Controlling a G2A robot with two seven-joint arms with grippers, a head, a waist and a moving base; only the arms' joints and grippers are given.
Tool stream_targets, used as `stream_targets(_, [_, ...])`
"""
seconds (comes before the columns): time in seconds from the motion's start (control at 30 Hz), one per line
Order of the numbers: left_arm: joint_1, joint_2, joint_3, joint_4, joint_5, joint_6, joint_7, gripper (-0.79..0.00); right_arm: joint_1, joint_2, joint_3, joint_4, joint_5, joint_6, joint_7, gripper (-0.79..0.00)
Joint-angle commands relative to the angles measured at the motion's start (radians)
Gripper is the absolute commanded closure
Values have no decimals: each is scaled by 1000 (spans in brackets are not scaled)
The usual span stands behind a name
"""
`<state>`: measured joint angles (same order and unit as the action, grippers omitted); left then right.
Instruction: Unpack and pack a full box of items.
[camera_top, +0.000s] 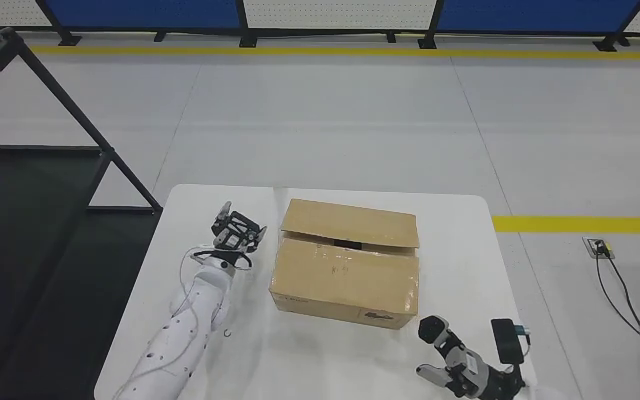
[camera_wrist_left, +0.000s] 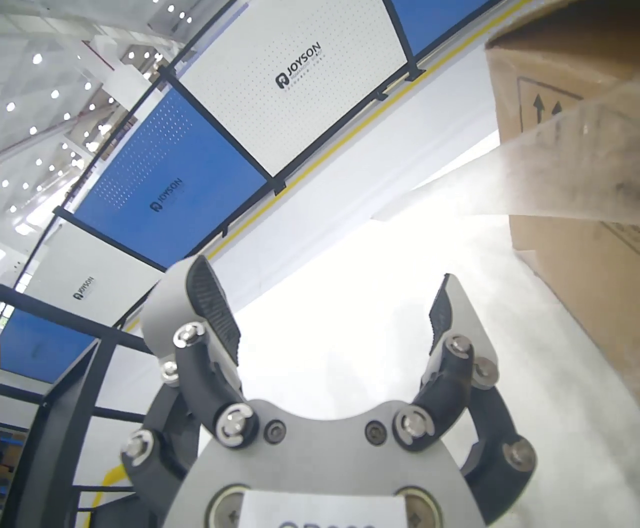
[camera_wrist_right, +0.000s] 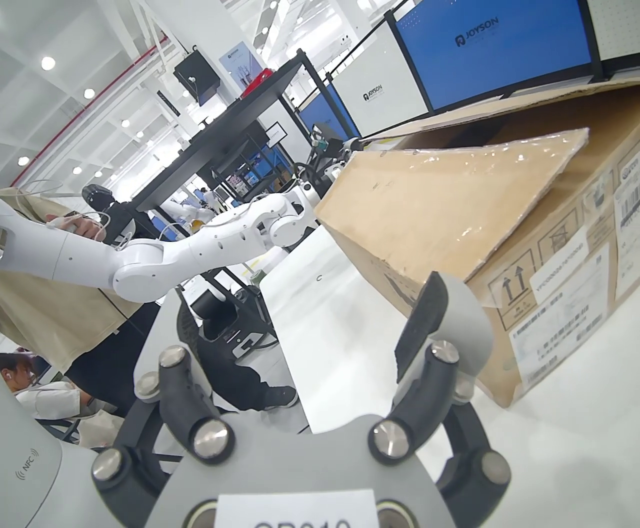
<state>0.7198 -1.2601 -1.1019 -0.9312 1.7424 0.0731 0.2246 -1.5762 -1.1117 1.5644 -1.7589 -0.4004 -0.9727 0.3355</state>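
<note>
A brown cardboard box (camera_top: 345, 265) stands in the middle of the white table (camera_top: 455, 230). Its top flaps are folded down, with a narrow dark gap between them. My left gripper (camera_top: 240, 222) is open and empty, just off the box's left end; the box's corner (camera_wrist_left: 560, 65) rises beside it. A clear tape strip (camera_wrist_left: 575, 165) crosses that corner. My right gripper (camera_top: 425, 350) sits at the table's front right, open and empty, a little off the box's front corner. In the right wrist view my gripper (camera_wrist_right: 295, 325) faces the labelled box side (camera_wrist_right: 560, 285) and a flap (camera_wrist_right: 450, 210).
A black metal frame (camera_top: 60, 110) stands off the table's left side. The table's front edge is close under my right gripper. Bare tabletop lies in front of the box and on both of its sides. My left arm (camera_wrist_right: 200, 245) stretches along the left side.
</note>
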Motion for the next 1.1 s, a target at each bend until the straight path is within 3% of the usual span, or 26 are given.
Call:
stream_targets(0.0, [-31,-11,20,50,-9,0,27,-785,-20,0,7,-16,-14,3,-16,-785])
stream_targets(0.5, [-206,-113,163,353,-6,86,143,-785,-136,0,40,-117,-117,50,-121,-785])
stream_targets(0.77, [-253,-147,154,437,-95,114,215,-785,-147,0,34,-134,-137,72,-138,-785])
stream_targets(1.07, [-273,-161,125,493,-157,165,302,-785,-111,3,16,-120,-130,81,-122,-785])
